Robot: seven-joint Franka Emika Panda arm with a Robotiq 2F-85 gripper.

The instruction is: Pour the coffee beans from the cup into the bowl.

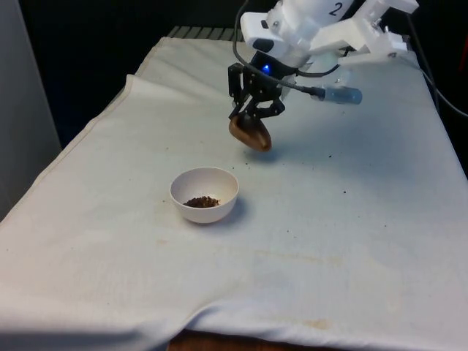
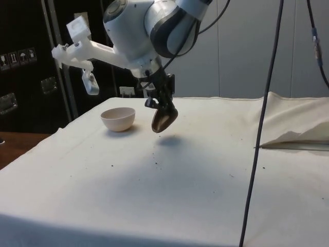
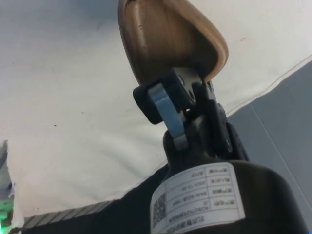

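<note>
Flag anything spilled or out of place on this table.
Dark specks lie scattered on the white cloth beyond the small white bowl, like stray coffee beans. The gripper holds the brown wooden cup tilted, away from the bowl.

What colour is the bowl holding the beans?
White; the bowl shows best in the front view, with brown coffee beans inside.

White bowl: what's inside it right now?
The small white round bowl holds a little heap of dark brown coffee beans at its bottom, seen in the front view. From the side view its wall hides the inside.
</note>
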